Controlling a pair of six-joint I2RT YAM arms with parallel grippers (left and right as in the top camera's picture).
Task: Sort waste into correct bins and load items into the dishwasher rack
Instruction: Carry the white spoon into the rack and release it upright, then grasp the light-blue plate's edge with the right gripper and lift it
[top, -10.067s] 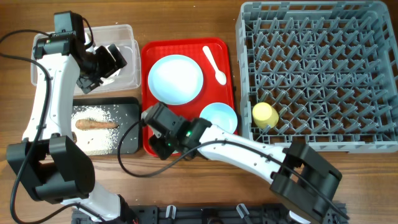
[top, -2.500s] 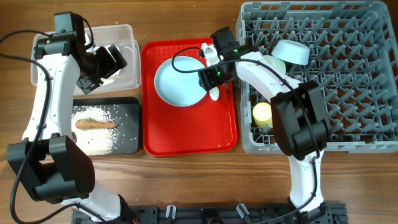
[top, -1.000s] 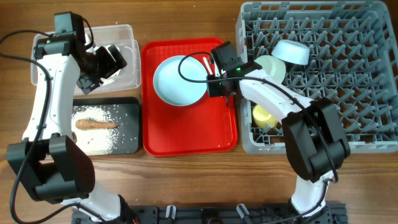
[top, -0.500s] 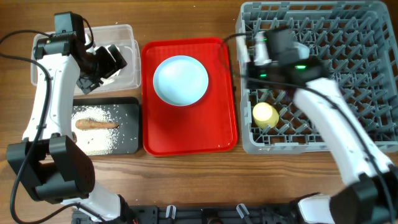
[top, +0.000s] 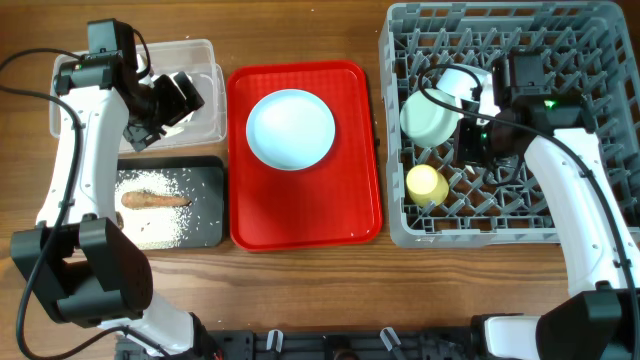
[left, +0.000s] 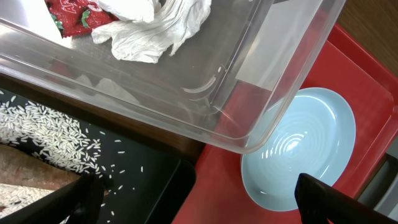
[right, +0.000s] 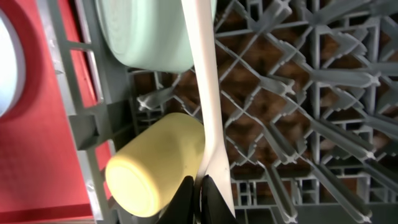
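Observation:
My right gripper hangs over the grey dishwasher rack, shut on the bowl end of the white plastic spoon. The spoon's handle passes beside the yellow cup and over the mint bowl. In the rack lie the cup, the mint bowl and a pale blue bowl. The pale blue plate sits on the red tray. My left gripper is open beside the clear tub, which holds white tissue and a red wrapper.
The black tray at the front left carries scattered rice and a brown stick. The clear tub stands behind it. The rack's upright pegs surround the spoon.
My right arm has swung from the red tray to over the rack, carrying the spoon off the tray. The left arm has not moved.

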